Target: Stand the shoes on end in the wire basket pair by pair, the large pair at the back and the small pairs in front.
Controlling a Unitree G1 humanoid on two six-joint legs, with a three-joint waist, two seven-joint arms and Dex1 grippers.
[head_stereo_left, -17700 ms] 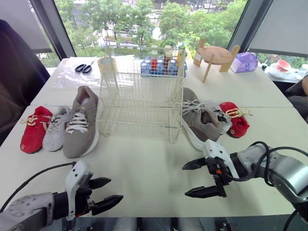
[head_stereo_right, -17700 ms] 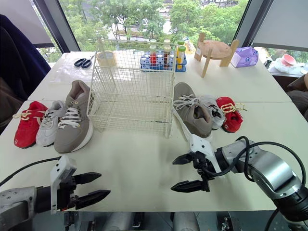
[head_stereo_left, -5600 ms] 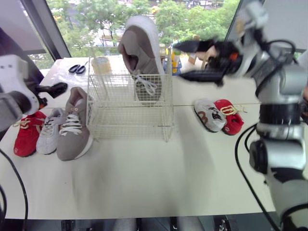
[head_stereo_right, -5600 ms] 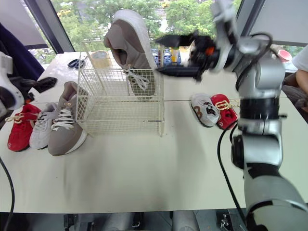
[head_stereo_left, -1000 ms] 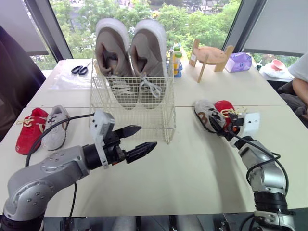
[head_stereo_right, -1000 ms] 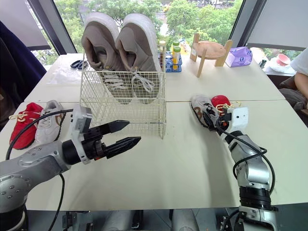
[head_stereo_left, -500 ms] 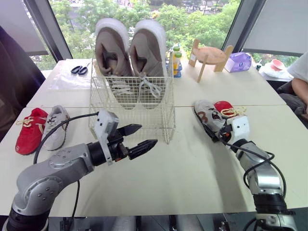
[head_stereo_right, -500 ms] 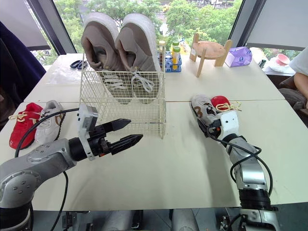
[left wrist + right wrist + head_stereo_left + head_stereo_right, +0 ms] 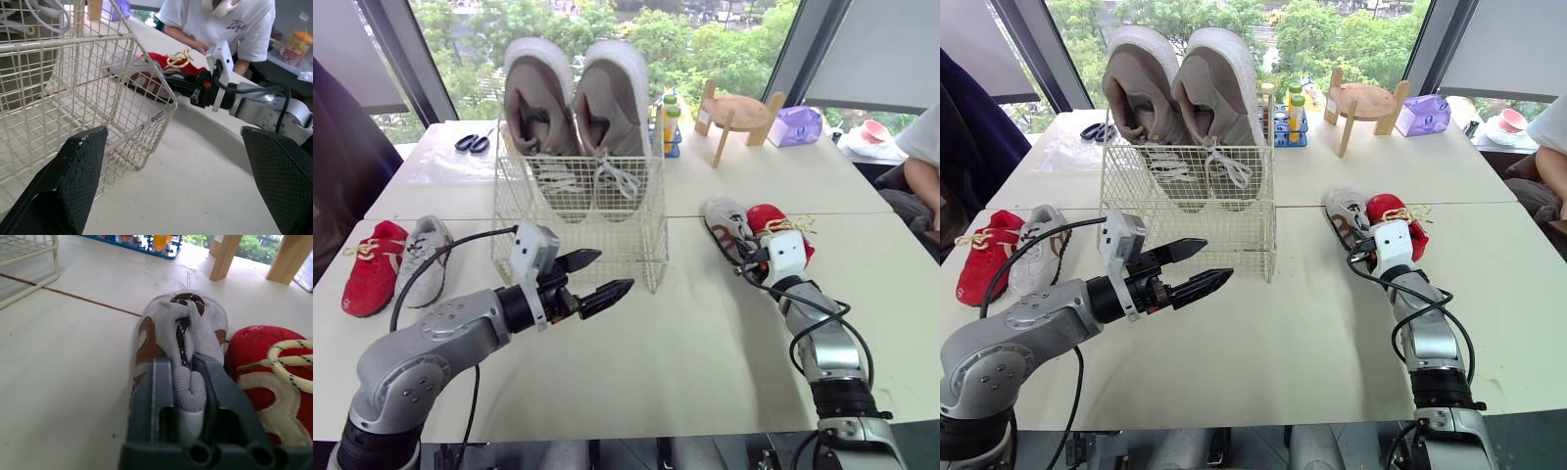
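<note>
On the white table, our right gripper seemingly clenched the heel of the grey shoe, its toe toward eleven o'clock, the wire basket at ten.

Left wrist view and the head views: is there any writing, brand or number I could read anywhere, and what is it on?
Nothing reads in full.
White T-shirt: dark script print, partly hidden, illegible.
Bottles: labels too small to read.
Purple box: print too small to read.
Small grey shoe: brown markings, no readable brand.
</note>
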